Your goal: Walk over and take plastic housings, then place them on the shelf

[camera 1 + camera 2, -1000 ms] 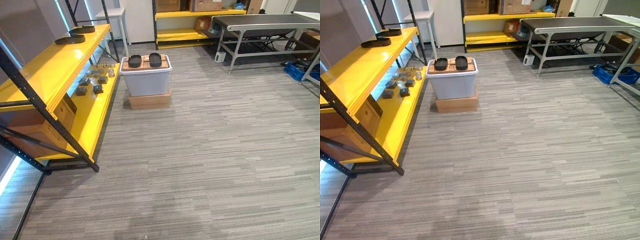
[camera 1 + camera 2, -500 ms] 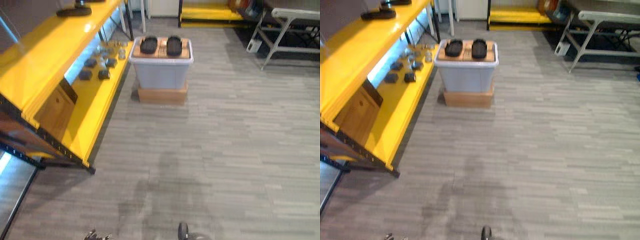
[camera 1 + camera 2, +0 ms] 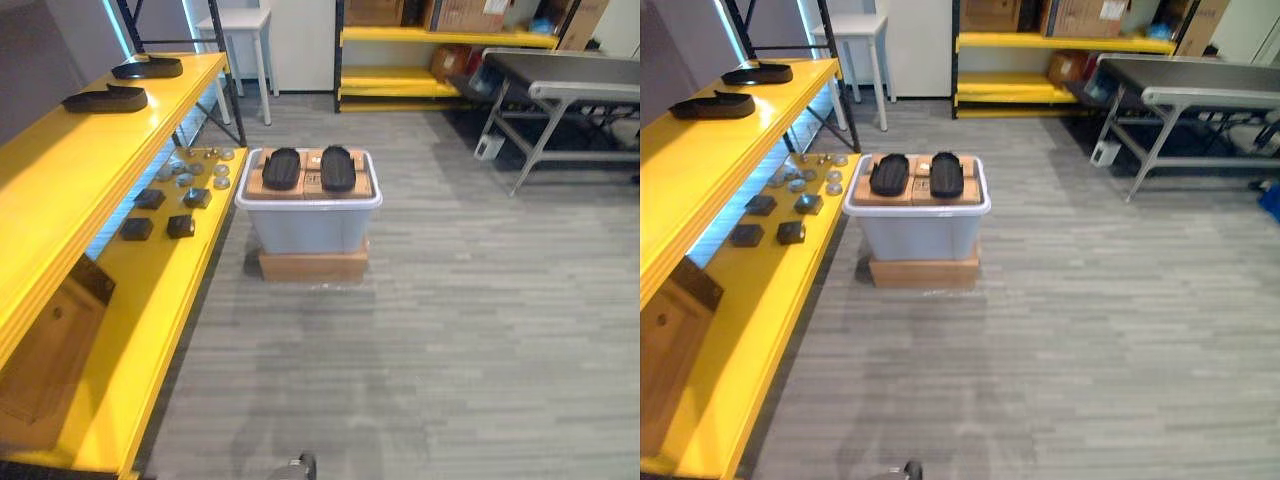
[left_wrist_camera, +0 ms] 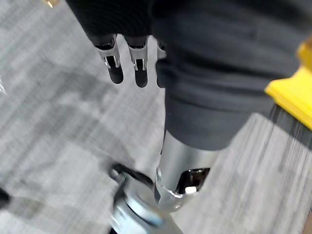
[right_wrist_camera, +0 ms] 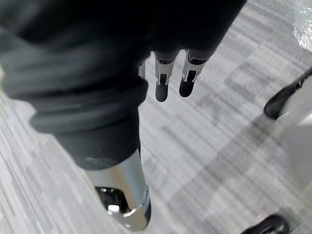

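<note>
Two black plastic housings (image 3: 282,168) lie atop the grey bin (image 3: 310,225) beside the yellow shelf (image 3: 70,170), while the left hand (image 4: 140,68) and right hand (image 5: 162,82) hang with fingers relaxed.

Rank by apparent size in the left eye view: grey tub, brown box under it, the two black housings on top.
Grey tub
Brown box, only its front showing
Left housing and right housing: smallest, and they look alike

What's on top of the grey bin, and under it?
Two black housings lie side by side on brown board atop the bin; a brown box is underneath. The inside is hidden.
</note>
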Controlling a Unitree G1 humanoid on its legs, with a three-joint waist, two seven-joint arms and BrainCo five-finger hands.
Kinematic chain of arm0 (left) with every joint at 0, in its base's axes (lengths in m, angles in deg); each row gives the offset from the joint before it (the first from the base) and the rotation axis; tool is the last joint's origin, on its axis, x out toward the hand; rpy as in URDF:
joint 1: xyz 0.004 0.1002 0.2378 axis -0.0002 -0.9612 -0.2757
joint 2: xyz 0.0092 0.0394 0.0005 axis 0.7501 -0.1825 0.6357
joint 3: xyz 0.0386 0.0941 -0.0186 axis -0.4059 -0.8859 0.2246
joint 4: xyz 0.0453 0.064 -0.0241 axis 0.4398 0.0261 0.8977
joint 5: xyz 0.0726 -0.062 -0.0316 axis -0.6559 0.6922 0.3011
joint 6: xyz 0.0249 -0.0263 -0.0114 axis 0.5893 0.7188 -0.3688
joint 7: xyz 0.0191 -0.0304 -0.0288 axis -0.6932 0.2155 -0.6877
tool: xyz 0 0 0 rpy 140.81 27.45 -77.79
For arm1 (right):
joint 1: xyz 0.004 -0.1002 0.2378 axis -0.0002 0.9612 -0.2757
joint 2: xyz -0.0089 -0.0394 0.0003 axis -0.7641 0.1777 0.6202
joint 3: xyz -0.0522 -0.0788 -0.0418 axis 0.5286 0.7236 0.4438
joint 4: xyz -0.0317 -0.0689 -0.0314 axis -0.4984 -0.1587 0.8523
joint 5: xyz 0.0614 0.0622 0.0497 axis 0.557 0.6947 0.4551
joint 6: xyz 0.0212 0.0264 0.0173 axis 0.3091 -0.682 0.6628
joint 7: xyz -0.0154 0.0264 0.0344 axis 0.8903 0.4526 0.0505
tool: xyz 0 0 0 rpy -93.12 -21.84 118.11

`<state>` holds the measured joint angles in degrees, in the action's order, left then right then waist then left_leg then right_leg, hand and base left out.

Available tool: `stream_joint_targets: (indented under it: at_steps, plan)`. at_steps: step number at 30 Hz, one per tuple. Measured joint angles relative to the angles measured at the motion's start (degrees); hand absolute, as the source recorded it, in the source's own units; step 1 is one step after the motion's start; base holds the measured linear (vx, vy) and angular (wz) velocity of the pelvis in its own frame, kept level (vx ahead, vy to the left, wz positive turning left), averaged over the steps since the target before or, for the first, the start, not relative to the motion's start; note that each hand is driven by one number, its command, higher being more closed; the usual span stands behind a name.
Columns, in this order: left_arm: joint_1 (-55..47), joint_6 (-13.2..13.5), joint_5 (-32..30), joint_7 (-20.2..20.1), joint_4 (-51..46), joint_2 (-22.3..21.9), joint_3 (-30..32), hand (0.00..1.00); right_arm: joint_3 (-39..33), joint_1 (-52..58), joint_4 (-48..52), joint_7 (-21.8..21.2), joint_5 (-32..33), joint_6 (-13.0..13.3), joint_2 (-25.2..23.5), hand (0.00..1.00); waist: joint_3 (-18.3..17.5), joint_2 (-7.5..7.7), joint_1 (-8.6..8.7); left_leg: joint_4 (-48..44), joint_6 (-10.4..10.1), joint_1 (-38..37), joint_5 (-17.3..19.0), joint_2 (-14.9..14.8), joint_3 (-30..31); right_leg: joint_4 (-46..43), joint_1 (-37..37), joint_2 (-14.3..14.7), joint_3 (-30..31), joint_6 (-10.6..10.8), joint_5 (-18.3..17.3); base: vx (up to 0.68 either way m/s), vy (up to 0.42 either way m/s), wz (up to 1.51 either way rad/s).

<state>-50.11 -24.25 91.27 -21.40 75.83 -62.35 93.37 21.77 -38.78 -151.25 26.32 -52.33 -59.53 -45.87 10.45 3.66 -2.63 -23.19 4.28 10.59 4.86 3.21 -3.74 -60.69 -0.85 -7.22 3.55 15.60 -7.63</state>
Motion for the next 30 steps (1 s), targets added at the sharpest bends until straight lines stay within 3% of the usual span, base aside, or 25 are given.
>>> stream_joint_targets:
  at_steps: [1,2,3,4,6,7,8,9,10,11,13,14,15,16,17,19,20,22,23,24,25,27,29,30]
  plan:
    - [0.38,0.00,0.02,0.16,-0.27,-0.12,-0.48,0.00,0.88,0.12,0.25,-0.06,-0.11,0.02,-0.01,0.00,0.14,-0.20,0.28,2.40,0.05,-3.60,0.20,0.29,0.32,-3.54,2.20,-1.41,-2.50,-0.77,-0.15,0.64,0.068,0.15]
    - [1.47,0.03,0.08,0.81,-1.12,-0.23,-1.99,0.00,2.30,0.44,0.89,-0.24,-0.17,0.02,-0.02,0.00,0.48,-1.20,0.97,7.46,0.54,-10.47,0.51,0.20,1.34,-6.06,6.17,-4.00,-7.76,-3.46,-0.90,0.60,0.020,0.26]
    - [2.90,0.20,0.18,1.15,-1.84,-0.13,-2.36,0.00,3.01,0.72,1.45,-0.30,-0.16,0.01,-0.16,0.00,0.57,-1.53,1.69,11.19,1.37,-15.43,1.17,-0.26,2.59,-3.47,10.21,-4.90,-10.91,-7.30,-3.27,0.56,-0.017,0.33]
    - [3.93,0.21,0.34,1.19,-1.78,0.18,-3.06,0.00,2.98,0.77,1.40,-0.30,-0.16,0.01,-0.13,0.00,0.84,-1.59,1.97,12.44,1.46,-17.61,1.61,-0.60,3.18,-0.07,11.74,-4.77,-11.71,-8.21,-4.19,0.52,-0.090,0.41]
    - [7.02,0.64,1.21,1.28,-1.81,1.29,-6.05,0.00,3.10,1.11,1.30,-0.23,-0.15,0.01,0.61,0.00,0.97,-1.71,3.43,15.13,0.36,-23.44,4.31,-2.40,5.55,23.73,15.89,-2.13,-12.13,-9.20,-3.72,0.52,-0.176,0.47]
    - [7.57,0.89,1.23,1.31,-1.84,1.45,-6.57,0.00,3.09,1.23,1.26,-0.20,-0.10,0.01,0.87,0.00,1.01,-1.65,4.00,15.77,-0.15,-24.54,5.04,-2.72,6.03,31.37,16.46,-1.66,-12.15,-10.01,-2.46,0.57,-0.260,0.46]
    - [8.59,1.28,1.24,1.52,-1.68,1.37,-6.56,0.00,3.07,1.31,0.98,-0.01,-0.04,0.01,1.64,0.00,1.15,-1.79,4.80,17.22,-0.84,-26.81,6.55,-3.43,7.04,43.47,17.09,-0.98,-12.09,-10.32,5.70,0.49,-0.260,0.39]
    - [8.73,1.34,1.20,1.71,-1.47,1.20,-6.57,0.00,3.04,1.46,0.63,0.05,-0.06,0.02,2.11,0.00,1.03,-2.21,5.51,17.81,-0.83,-27.73,7.16,-4.09,7.92,45.14,16.90,-0.63,-12.17,-10.53,10.39,0.66,-0.372,0.32]
    - [9.12,1.50,1.18,2.02,-0.71,0.24,-6.57,0.00,2.75,1.44,-0.29,0.23,-0.10,0.00,3.36,0.00,0.72,-4.13,5.69,18.85,-0.75,-28.99,7.63,-6.09,8.71,43.63,17.13,1.93,-12.38,-14.45,10.84,0.85,-0.436,-0.01]
    - [9.65,1.59,1.15,1.99,-0.38,0.04,-6.52,0.00,1.59,0.55,-0.30,0.24,-0.09,0.08,3.37,0.00,1.64,-4.55,4.67,16.12,-2.75,-28.62,6.19,-6.50,8.91,38.58,18.15,1.97,-11.95,-16.65,8.12,0.85,-0.425,-0.14]
    - [8.48,1.73,1.16,2.13,-0.95,-1.42,-6.26,0.00,-0.51,1.87,0.11,0.22,-0.20,0.03,3.30,0.00,2.28,-5.49,5.19,6.22,-6.14,-28.21,4.09,-6.76,9.66,29.92,17.59,1.86,-13.89,-16.05,2.63,0.58,-0.287,0.06]
    - [6.51,2.04,1.18,2.08,-1.69,-1.76,-5.50,0.00,-0.24,3.54,0.51,0.14,-0.21,0.03,2.73,0.00,0.93,-5.75,5.22,-3.67,-8.42,-25.04,2.77,-7.22,10.02,33.49,14.08,2.48,-15.11,-16.09,1.35,0.52,-0.305,0.29]
    - [5.57,2.15,1.18,2.10,-2.08,-2.81,-4.14,0.00,0.67,5.28,1.64,0.15,-0.22,0.01,2.53,0.00,0.50,-6.73,5.13,-16.29,-13.71,-20.26,-0.79,-8.19,9.95,36.07,10.25,3.96,-16.20,-18.20,-1.48,0.58,-0.281,-0.06]
    - [3.53,2.09,1.28,1.89,-2.21,-3.36,-4.12,0.00,1.53,5.24,1.90,0.21,-0.20,-0.01,2.58,0.00,0.69,-9.20,4.26,-34.81,-15.83,-11.87,-3.18,-12.12,8.47,39.62,5.55,7.75,-15.89,-19.31,-2.28,0.49,-0.171,-0.27]
    - [2.72,1.88,1.28,1.92,-2.10,-2.96,-4.13,0.00,2.33,4.88,1.65,0.15,-0.20,-0.10,2.29,0.00,0.82,-9.05,3.93,-39.69,-16.06,-8.75,-2.58,-13.32,6.87,40.84,3.90,8.57,-15.23,-19.66,-2.49,0.50,-0.085,-0.62]
    - [0.85,1.37,1.34,1.90,-2.01,-2.37,-4.06,0.00,2.63,4.63,1.27,0.19,-0.21,-0.27,1.77,0.00,1.56,-7.72,2.18,-43.67,-13.48,-2.46,0.73,-15.17,1.83,45.54,-1.74,8.92,-12.98,-19.76,-2.45,0.56,-0.051,-0.58]
    - [-0.17,1.28,2.03,1.72,-1.77,-2.63,-3.53,0.00,1.97,4.27,1.24,0.23,-0.21,-0.30,2.10,0.00,1.82,-7.27,1.10,-39.81,-12.17,0.48,3.73,-15.11,-1.03,48.23,-4.90,8.24,-11.19,-19.51,-2.30,0.50,0.007,-0.58]
    - [-1.50,1.08,3.04,1.36,-0.79,-3.30,-1.47,0.00,-0.51,2.60,1.28,0.29,-0.20,-0.25,2.50,0.00,2.09,-6.94,0.76,-25.95,-10.83,3.59,6.81,-12.63,-2.37,51.45,-8.74,6.42,-9.20,-18.98,-2.40,0.49,0.111,-0.60]
    - [-2.26,1.08,3.40,1.05,-0.84,-3.53,-1.36,0.00,-2.65,1.78,1.38,0.29,-0.21,-0.17,2.49,0.00,2.18,-6.74,0.28,-10.69,-10.16,3.87,6.02,-10.14,-2.18,52.90,-10.20,4.93,-8.54,-17.48,-3.27,0.55,0.220,-0.44]
    - [-2.95,1.13,3.42,1.01,-0.92,-3.40,-1.40,0.00,-3.92,1.38,1.53,0.27,-0.20,-0.02,2.44,0.00,2.23,-7.16,0.18,2.77,-7.52,3.85,-0.04,-8.98,-1.72,54.38,-11.90,4.58,-8.47,-15.69,-4.66,0.45,0.216,-0.32]
    - [-2.98,1.16,3.44,1.06,-0.81,-3.19,-1.38,0.00,-3.91,1.55,1.42,0.32,-0.21,-0.03,2.21,0.00,2.10,-7.01,-0.32,3.59,-6.74,3.05,-3.87,-8.54,-1.67,54.65,-12.81,4.30,-8.21,-14.98,-5.30,0.48,0.223,-0.02]
    - [-1.09,1.33,3.42,1.05,-0.88,-1.93,-1.30,0.00,-2.46,1.68,1.31,0.51,-0.24,-0.03,1.05,0.00,1.82,-3.80,-1.03,2.77,-3.65,3.87,-2.42,-4.39,-1.91,55.94,-14.24,0.84,-7.84,-14.52,-5.75,0.52,0.198,0.29]
    - [0.16,1.33,3.39,0.95,-0.54,-1.90,-0.39,0.00,-2.46,2.11,1.43,0.56,-0.25,-0.03,1.11,0.00,2.04,-2.73,-0.81,3.06,-2.23,2.83,-1.70,-2.45,-0.26,52.57,-14.20,-0.06,-8.17,-13.29,-4.28,0.47,0.189,0.57]
    - [0.19,1.29,3.41,0.96,0.02,-1.75,0.49,0.00,-2.40,2.13,1.44,0.56,-0.25,-0.02,1.30,0.00,2.05,-2.66,-1.19,4.63,-2.12,-0.06,-0.53,-2.16,0.10,43.97,-11.76,-0.37,-7.10,-12.80,-4.20,0.46,0.180,0.37]
